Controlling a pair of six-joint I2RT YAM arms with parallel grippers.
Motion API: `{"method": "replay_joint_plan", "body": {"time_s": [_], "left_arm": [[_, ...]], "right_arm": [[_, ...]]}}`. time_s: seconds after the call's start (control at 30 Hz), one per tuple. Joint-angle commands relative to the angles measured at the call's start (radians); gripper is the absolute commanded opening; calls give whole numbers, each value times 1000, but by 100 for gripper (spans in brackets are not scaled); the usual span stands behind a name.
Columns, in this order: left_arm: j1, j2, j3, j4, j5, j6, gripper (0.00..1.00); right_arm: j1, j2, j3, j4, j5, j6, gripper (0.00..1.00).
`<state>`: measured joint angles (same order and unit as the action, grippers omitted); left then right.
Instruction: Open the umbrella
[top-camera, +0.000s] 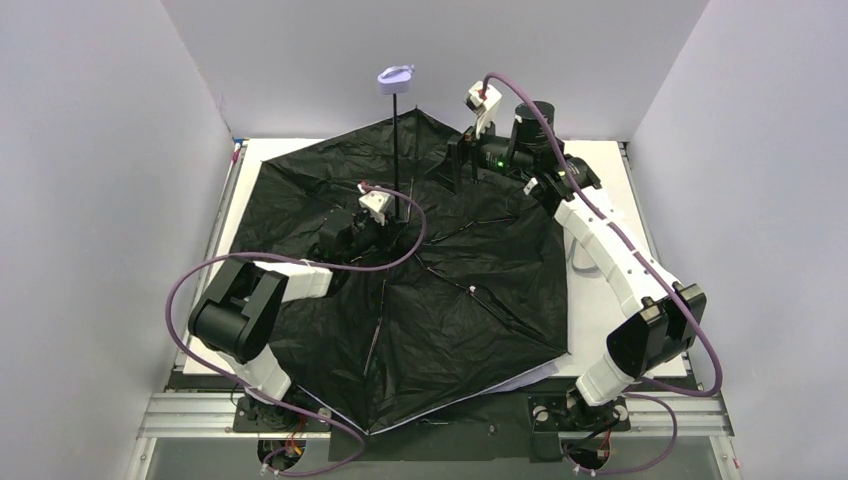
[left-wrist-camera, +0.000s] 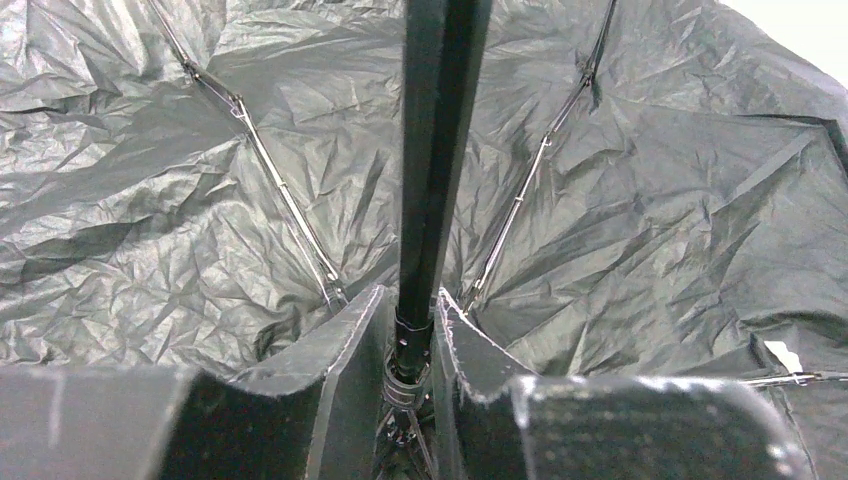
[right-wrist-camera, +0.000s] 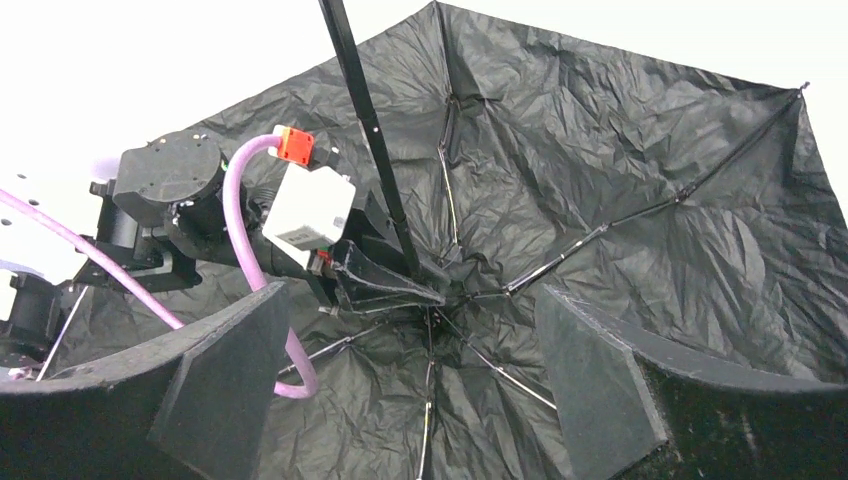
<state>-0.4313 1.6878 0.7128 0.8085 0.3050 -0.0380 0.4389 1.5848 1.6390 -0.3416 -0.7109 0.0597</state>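
Nearest the top camera, the left arm's base (top-camera: 262, 385) and the right arm's base (top-camera: 598, 385) sit at the near edge of the white desk (top-camera: 588, 335). Beyond them the umbrella (top-camera: 450, 300) lies open and upside down, its black inner side facing up and covering most of the desk. Its thin black shaft (top-camera: 397, 150) stands up from the middle of the canopy, with the lavender handle (top-camera: 396, 78) at the top. The left hand (top-camera: 372, 225) is at the foot of the shaft, on its left side. The right hand (top-camera: 462, 165) hangs to the right of the shaft, over the far part of the canopy.

From the left wrist, the two dark fingers (left-wrist-camera: 340, 370) stand narrow, one close on each side of the shaft's lower end. Whether they press on it cannot be told. Thin metal ribs (left-wrist-camera: 280, 190) fan outward from the shaft over the crumpled black fabric.

From the right wrist, that hand's fingers (right-wrist-camera: 600, 380) are spread wide with nothing between them, well apart from the shaft. A white camera block (right-wrist-camera: 310, 210) sits behind the left hand, left of the shaft.
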Motion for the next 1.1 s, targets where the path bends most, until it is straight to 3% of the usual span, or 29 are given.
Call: {"method": "replay_joint_plan", "body": {"time_s": [0.0, 0.4, 0.63, 0.73, 0.77, 0.83, 1.07], "left_arm": [[-11, 44, -39, -25, -44, -41, 20], [-96, 146, -154, 79, -235, -113, 22], [-101, 170, -167, -30, -334, -203, 23], [-101, 191, -164, -13, -332, -199, 15], [-101, 187, -148, -23, -325, -187, 6], [-104, 143, -133, -12, -294, -116, 0], [-104, -80, -19, -90, -191, 260, 0]], "right_arm": [[-13, 3, 47, -20, 11, -28, 87], [-34, 10, 60, -88, 24, -49, 86], [-35, 12, 60, -115, 33, -51, 86], [-34, 8, 64, -128, 38, -52, 86], [-34, 6, 64, -131, 39, -52, 86], [-34, 2, 64, -132, 44, -51, 86], [-37, -20, 34, -132, 191, 107, 86]]}}
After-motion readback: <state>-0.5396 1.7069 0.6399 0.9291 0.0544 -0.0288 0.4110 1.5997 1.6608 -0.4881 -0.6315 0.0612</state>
